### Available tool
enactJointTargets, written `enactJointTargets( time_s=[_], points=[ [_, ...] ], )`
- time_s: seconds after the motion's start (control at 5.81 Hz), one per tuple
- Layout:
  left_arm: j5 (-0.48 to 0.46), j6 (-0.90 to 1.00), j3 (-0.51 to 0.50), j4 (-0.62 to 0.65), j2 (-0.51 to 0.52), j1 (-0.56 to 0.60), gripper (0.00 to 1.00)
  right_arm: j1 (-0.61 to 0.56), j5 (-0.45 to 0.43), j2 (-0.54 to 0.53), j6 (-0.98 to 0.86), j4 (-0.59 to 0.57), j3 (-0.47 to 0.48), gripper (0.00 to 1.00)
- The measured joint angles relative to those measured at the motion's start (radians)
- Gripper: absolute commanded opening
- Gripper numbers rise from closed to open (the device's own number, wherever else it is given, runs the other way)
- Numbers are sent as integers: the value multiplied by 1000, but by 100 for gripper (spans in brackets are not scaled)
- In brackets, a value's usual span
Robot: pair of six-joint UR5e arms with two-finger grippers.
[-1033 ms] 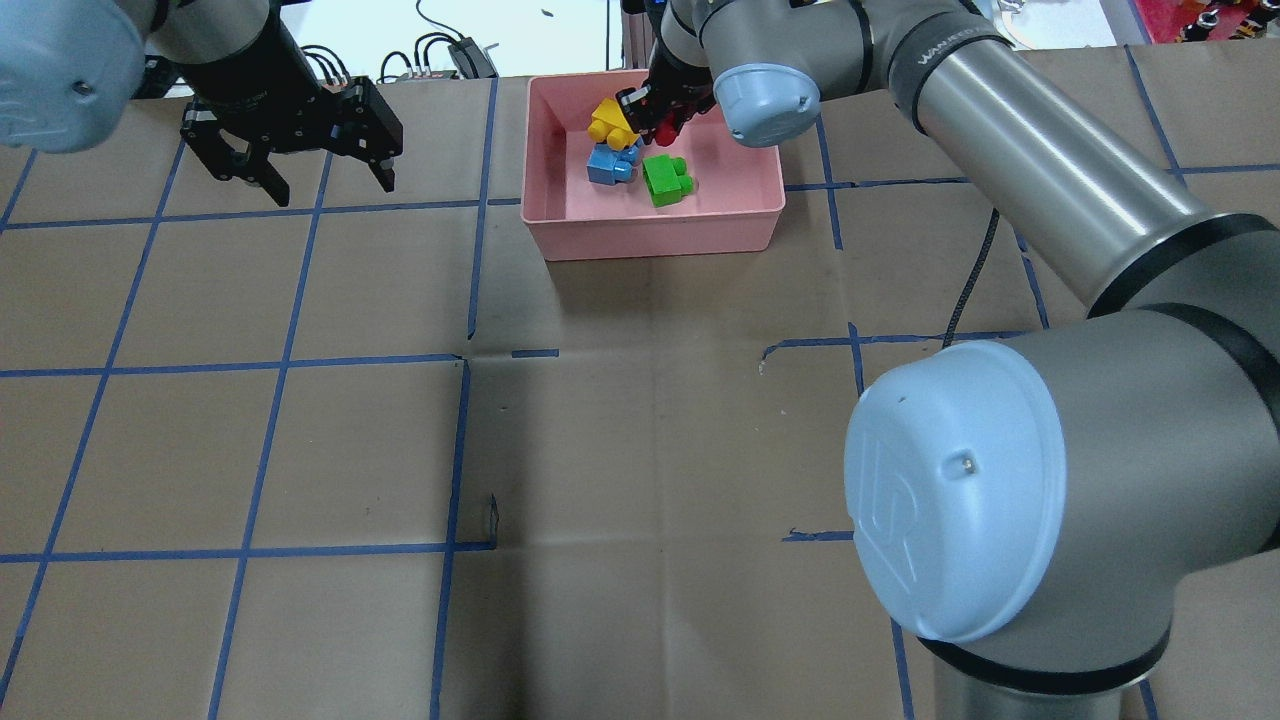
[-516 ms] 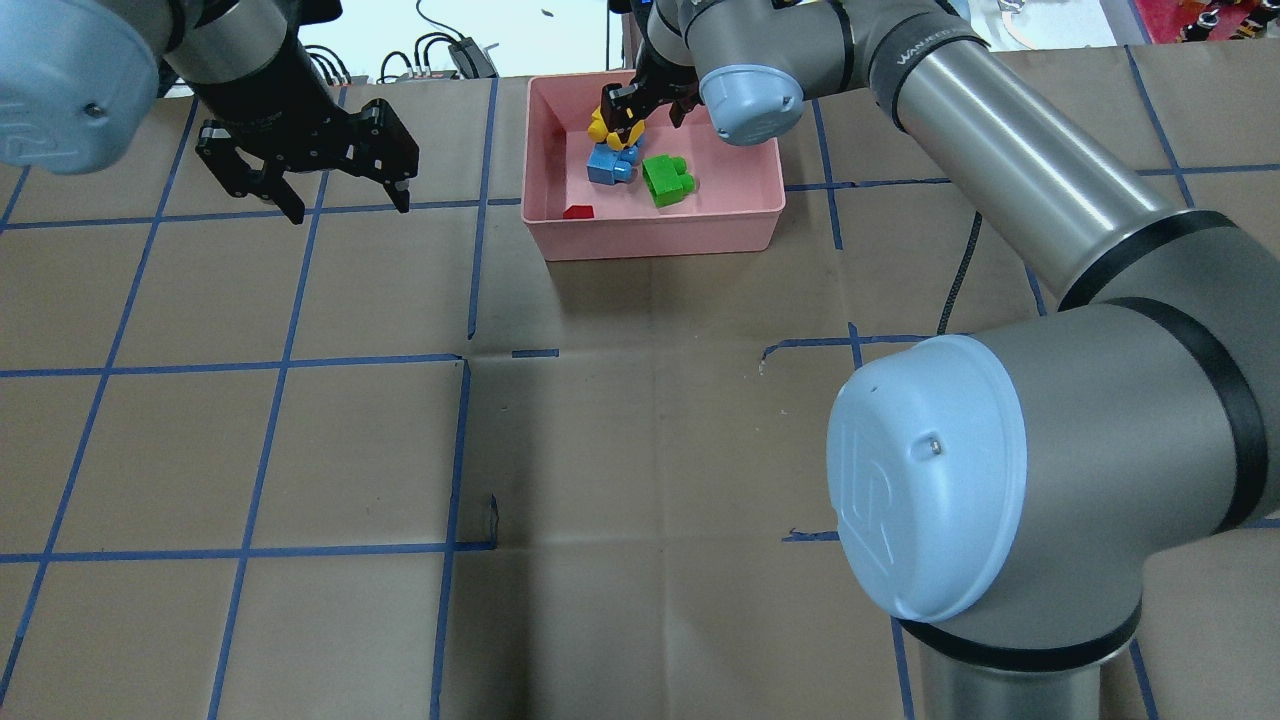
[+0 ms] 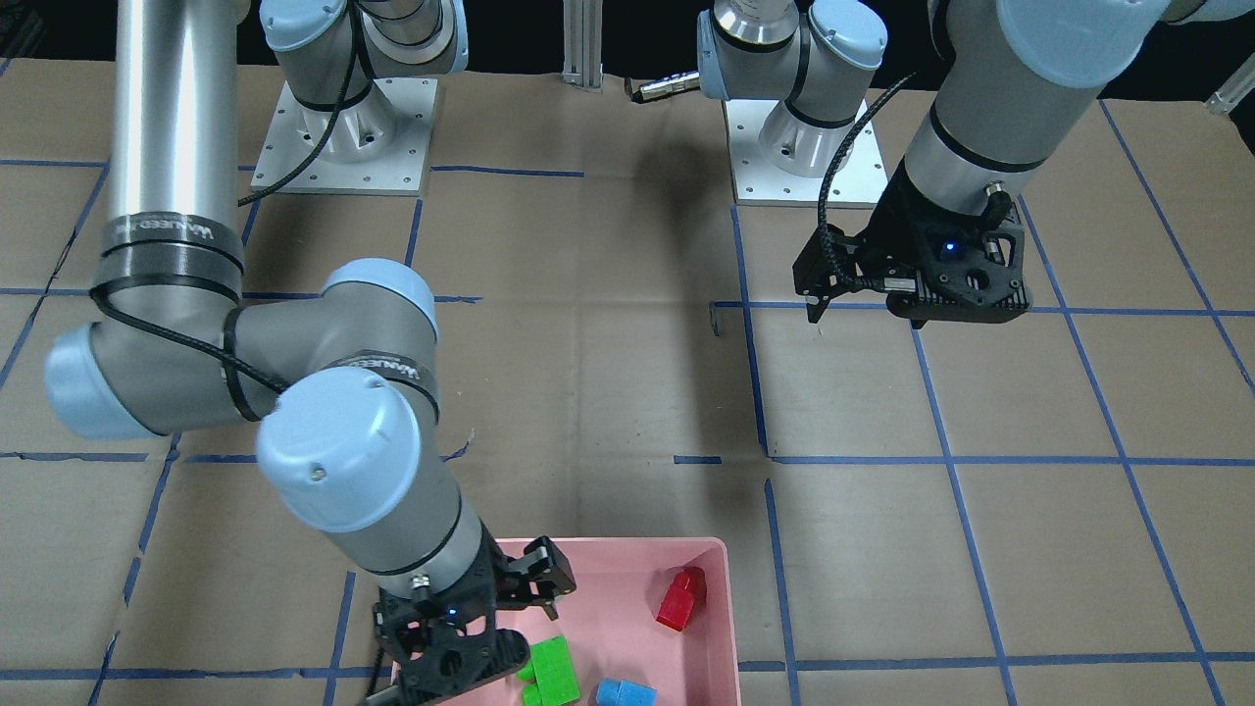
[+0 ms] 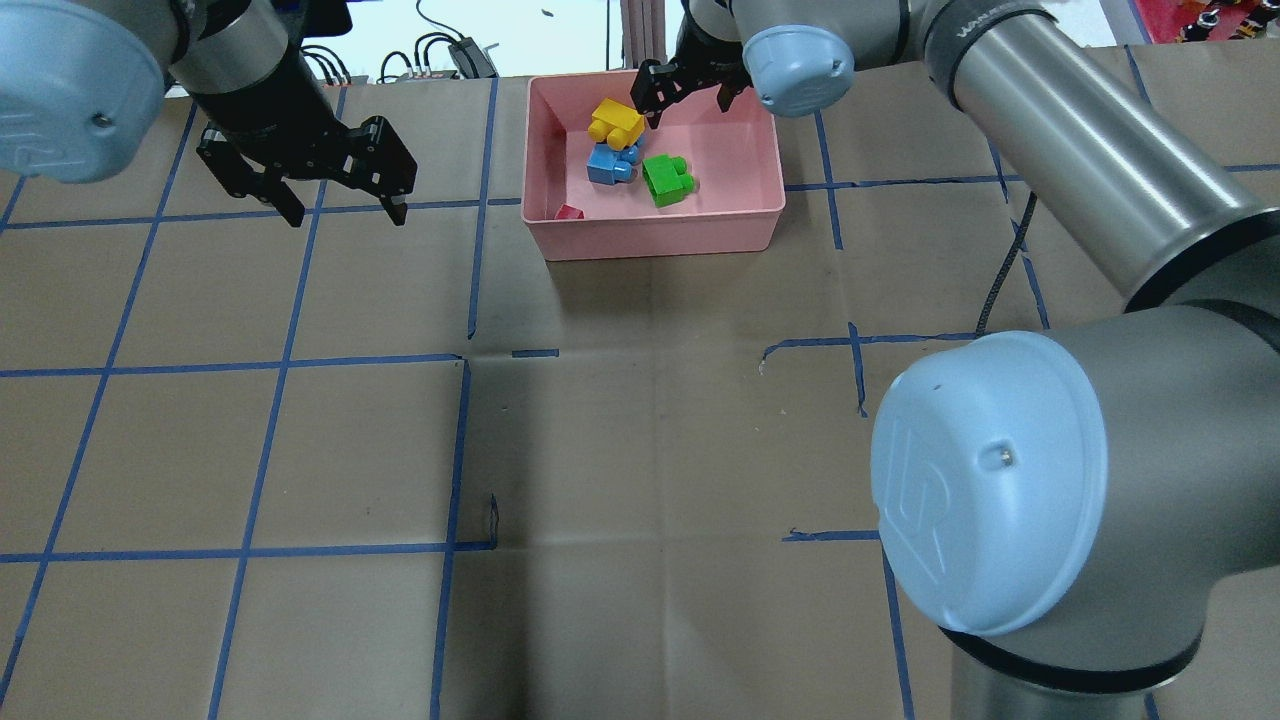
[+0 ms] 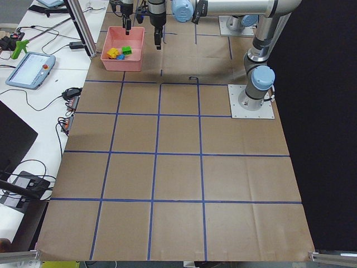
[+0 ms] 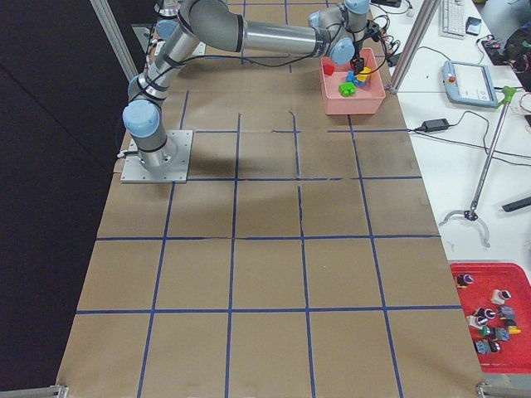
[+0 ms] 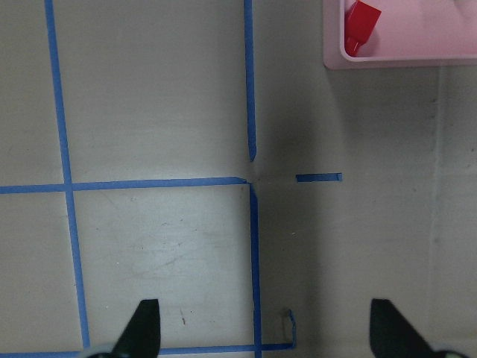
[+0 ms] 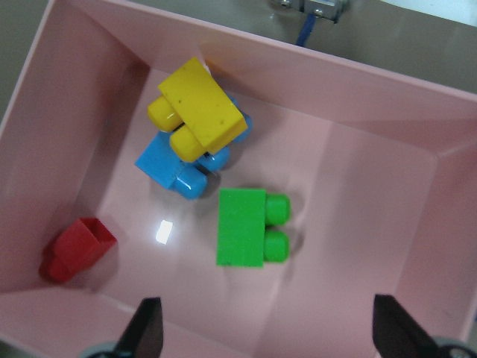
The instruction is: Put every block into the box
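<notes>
Overhead exterior, counter (image 4: 300, 450): brown paper marked with a blue tape grid.
Box (image 4: 660, 238): pink tray at the counter's far edge from the robot, about midway along that edge. All four blocks lie inside it.
Left gripper (image 4: 347, 212): above bare counter about midway between the far edge and the robot's edge, on the side of the box toward the counter's left end. Its jaws are spread wide with nothing between them.
Right gripper (image 4: 688, 105): above the middle of the box, near the green block. Its jaws are wide apart and empty.
Green block (image 4: 665, 180): on the box floor, studs pointing toward the counter's right end.
Yellow block (image 4: 615, 122): tilted, resting on top of the light blue block.
Light blue block (image 4: 608, 167): under the yellow one and partly hidden, just beside the green.
Red block (image 4: 570, 212): alone in the box corner toward the robot's edge and the left end.
</notes>
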State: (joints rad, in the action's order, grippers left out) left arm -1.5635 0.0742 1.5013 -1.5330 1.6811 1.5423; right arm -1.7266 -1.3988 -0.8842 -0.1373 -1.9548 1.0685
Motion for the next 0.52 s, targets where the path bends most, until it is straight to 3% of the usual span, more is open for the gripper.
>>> enactJointTargets(
  time_s=[0.34,0.52],
  points=[
    [1,2,0,2,-3,-9,100,42,-97,-155,5,231,38,100],
    [2,2,0,3,-4,-15,100,45,-160,-281,12,284,140,100]
  ],
)
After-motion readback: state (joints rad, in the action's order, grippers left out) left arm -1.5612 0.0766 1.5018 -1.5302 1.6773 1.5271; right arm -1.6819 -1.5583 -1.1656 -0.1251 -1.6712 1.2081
